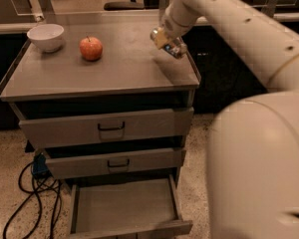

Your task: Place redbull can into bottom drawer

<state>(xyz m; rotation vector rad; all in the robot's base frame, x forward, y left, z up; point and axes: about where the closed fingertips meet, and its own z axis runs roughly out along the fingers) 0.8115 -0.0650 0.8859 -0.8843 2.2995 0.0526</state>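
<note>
My gripper (168,43) hangs just above the right rear part of the cabinet top (114,68). It is shut on the redbull can (176,48), a small silver can with a blue mark that sticks out below the fingers. The can is off the surface and casts a faint shadow beneath it. The bottom drawer (89,208) is pulled out at the foot of the cabinet, showing a flat grey floor with nothing in it. My large white arm fills the right side of the view.
A red apple (90,48) and a white bowl (46,36) sit on the left of the cabinet top. The two upper drawers (109,128) with dark handles are slightly pulled out. Black cables and a blue plug (40,166) lie on the floor at left.
</note>
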